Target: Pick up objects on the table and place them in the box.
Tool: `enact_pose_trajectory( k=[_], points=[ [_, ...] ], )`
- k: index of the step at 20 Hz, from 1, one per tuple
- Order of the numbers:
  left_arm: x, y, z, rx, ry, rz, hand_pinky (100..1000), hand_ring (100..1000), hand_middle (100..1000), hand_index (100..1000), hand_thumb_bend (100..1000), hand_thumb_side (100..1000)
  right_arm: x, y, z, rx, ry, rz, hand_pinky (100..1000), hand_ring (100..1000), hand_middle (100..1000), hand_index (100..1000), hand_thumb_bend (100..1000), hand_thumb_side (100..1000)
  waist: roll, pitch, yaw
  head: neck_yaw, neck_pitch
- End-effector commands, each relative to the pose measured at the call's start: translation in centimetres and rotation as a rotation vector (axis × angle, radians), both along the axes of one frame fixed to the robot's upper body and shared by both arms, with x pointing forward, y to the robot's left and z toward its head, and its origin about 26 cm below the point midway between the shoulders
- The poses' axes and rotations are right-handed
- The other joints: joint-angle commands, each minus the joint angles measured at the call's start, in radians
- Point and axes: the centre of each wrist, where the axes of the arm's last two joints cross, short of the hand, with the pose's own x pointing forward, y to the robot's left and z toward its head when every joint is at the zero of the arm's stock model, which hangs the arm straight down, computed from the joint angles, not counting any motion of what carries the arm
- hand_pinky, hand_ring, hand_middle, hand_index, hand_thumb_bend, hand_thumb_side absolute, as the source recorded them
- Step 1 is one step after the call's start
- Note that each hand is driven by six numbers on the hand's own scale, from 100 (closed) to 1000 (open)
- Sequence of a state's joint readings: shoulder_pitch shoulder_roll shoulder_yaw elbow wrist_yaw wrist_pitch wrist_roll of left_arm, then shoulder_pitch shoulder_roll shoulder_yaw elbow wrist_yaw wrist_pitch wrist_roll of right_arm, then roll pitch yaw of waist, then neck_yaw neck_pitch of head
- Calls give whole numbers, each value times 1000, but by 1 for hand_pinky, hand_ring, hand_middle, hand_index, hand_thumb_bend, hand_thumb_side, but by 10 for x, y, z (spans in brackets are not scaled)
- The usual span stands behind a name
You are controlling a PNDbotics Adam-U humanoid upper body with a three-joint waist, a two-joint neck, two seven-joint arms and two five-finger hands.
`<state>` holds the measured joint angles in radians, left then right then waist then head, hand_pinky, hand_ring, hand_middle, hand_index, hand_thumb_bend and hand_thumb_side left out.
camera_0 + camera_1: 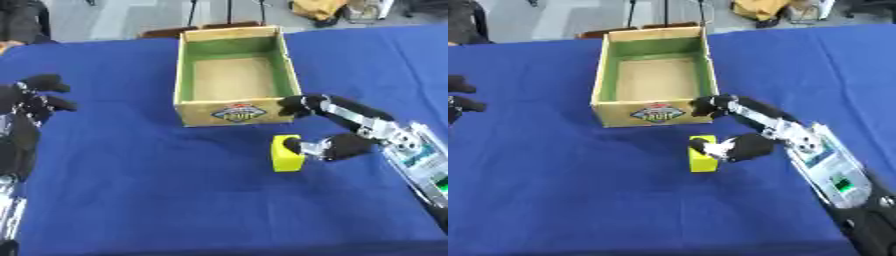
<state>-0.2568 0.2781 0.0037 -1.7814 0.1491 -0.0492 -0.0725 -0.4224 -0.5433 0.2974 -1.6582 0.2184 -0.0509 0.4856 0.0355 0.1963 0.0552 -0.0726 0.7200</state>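
The right hand (337, 145) is open above the yellow block (285, 154) below the box (185, 75)'s near wall; next, lift it in.

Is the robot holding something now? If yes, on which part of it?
The right robot hand hovers above the yellow block, the thumb not on it. There is no closed grasp. The left robot hand holds nothing.
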Motion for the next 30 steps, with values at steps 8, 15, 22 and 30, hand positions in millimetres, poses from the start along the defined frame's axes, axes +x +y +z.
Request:
enact_pose_trajectory(
  k=[8, 15, 22, 30],
  points=[
    [0, 2, 7, 8, -19, -3, 708, 536, 609, 745, 808, 890, 5, -10, -7, -68, 26, -11, 885, 906, 827, 965, 373, 552, -1, -14, 2, -3, -2],
    [0, 1, 7, 8, -20, -5, 708, 536, 609, 744, 808, 890, 9, -11, -16, -92, 54, -17, 884, 903, 827, 965, 365, 552, -1, -14, 4, -4, -2],
    [1, 1, 7, 7, -20, -7, 708, 535, 609, 744, 808, 890, 13, -14, -24, -114, 61, -31, 882, 902, 829, 965, 370, 554, 0, -14, 6, -5, -2],
    [1, 1, 7, 7, -20, -7, 708, 535, 609, 744, 807, 890, 15, -15, -29, -134, 63, -34, 881, 892, 821, 963, 364, 546, 0, -14, 8, -7, -2]
  ],
)
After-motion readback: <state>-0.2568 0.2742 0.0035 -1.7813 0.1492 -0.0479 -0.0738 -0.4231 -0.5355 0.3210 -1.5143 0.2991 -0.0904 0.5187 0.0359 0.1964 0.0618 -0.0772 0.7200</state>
